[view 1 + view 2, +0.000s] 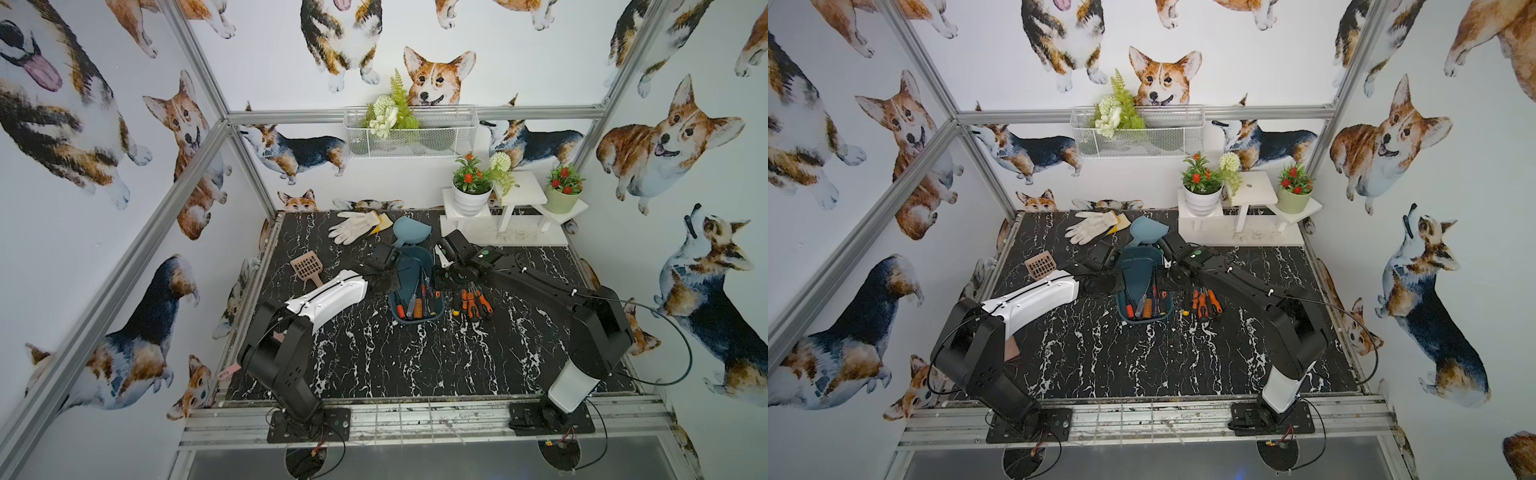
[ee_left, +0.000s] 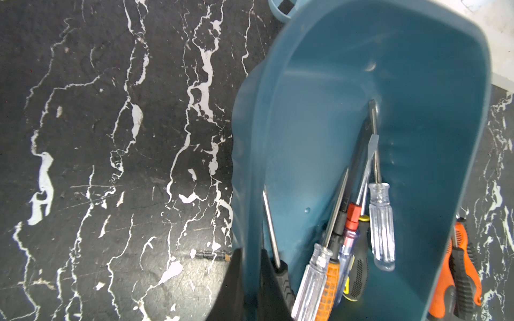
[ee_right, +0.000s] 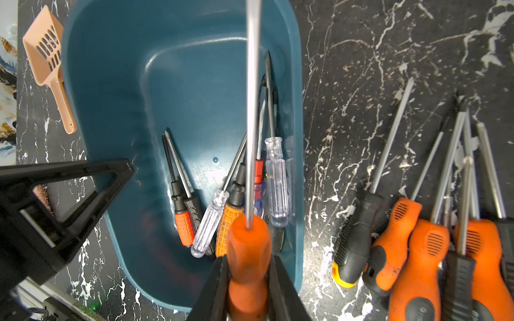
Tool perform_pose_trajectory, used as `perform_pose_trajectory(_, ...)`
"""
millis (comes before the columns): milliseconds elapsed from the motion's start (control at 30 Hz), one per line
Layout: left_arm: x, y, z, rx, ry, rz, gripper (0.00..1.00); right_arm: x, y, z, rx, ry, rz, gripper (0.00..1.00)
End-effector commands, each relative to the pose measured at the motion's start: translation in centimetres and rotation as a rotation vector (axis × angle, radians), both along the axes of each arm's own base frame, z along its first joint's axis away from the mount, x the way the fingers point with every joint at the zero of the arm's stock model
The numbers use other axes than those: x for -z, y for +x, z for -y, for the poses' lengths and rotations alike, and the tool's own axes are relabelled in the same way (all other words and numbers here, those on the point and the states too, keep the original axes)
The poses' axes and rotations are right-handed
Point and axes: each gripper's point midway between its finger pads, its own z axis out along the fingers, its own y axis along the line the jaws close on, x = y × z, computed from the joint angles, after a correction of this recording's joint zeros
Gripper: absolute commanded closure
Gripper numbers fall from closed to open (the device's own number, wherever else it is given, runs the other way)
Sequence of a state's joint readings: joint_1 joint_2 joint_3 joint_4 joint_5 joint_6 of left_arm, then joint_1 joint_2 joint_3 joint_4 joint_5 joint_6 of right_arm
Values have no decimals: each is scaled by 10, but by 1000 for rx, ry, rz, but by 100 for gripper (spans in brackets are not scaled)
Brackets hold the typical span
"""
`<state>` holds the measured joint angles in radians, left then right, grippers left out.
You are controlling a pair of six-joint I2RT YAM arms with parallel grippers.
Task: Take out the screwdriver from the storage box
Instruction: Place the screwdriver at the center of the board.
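The dark teal storage box (image 1: pixel 411 266) (image 1: pixel 1138 262) lies mid-table, and several screwdrivers (image 1: pixel 417 301) (image 2: pixel 347 244) (image 3: pixel 217 211) are heaped at its near end. My left gripper (image 1: pixel 390 284) (image 2: pixel 249 255) is shut on the box's left wall (image 2: pixel 250 166), one jaw inside and one outside. An orange-handled screwdriver (image 3: pixel 249 241) hangs over the box's near right part, its steel shaft pointing away from the wrist. My right gripper (image 1: pixel 442 282) (image 3: pixel 248 261) is shut on that handle. Several more screwdrivers (image 1: pixel 473 303) (image 3: pixel 417 236) lie on the table just right of the box.
A light blue dustpan (image 1: pixel 405 230) touches the box's far end, with a white glove (image 1: pixel 353 224) beside it. A pink slotted scoop (image 1: pixel 307 268) (image 3: pixel 47 55) lies left of the box. A white plant stand (image 1: pixel 511 208) fills the back right corner; a wire basket (image 1: pixel 411 133) hangs on the wall.
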<state>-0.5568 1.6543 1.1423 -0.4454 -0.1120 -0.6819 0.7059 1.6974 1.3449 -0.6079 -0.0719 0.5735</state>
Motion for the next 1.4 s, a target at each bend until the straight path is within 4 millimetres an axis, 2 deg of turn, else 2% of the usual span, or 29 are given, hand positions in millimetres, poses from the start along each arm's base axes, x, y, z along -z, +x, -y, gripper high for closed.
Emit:
perform_pose_trajectory(0, -4, 5, 5, -7, -30, 22, 100, 0, 1, 15, 19, -53, 22, 100)
perform_pose_trajectory(200, -4, 6, 6, -5, -38, 23, 100, 4, 4, 42, 71, -74, 24, 100)
perform_pose_trajectory(433, -4, 5, 5, 0, -25, 22, 100, 25, 5, 62, 104, -129, -27, 100)
perform_pose_trajectory(867, -5, 1, -2, 14, 25, 9, 100, 71, 3, 51, 132, -113, -152, 100)
perform_pose_trajectory(1367, -1, 1, -1, 16, 13, 3, 100, 102, 5, 54, 143, -179, -203, 100)
